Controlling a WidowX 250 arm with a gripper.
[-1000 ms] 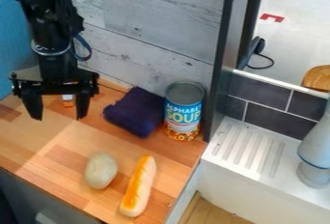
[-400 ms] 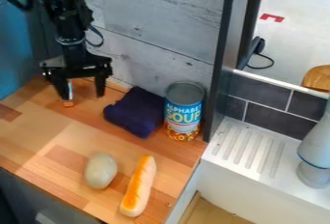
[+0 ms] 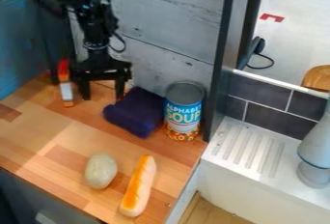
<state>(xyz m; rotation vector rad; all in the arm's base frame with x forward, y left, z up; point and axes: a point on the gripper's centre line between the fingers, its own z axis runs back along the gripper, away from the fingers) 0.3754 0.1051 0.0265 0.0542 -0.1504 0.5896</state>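
Two fingers [image 3: 120, 88] apart over wooden counter [image 3: 40, 138], near purple cloth [image 3: 134, 113], plank wall [image 3: 169, 10].

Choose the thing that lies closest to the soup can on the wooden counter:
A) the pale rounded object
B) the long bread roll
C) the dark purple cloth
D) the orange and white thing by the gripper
C: the dark purple cloth lies immediately beside the soup can, on its left in the picture.

It looks like a small kitchen, maybe a toy one. There is a wooden tabletop [image 3: 38, 143] with a soup can [image 3: 184, 111] and a hot dog bun [image 3: 138, 186] on it, and a white sink [image 3: 248, 153] beside dark wall tiles [image 3: 281, 114].
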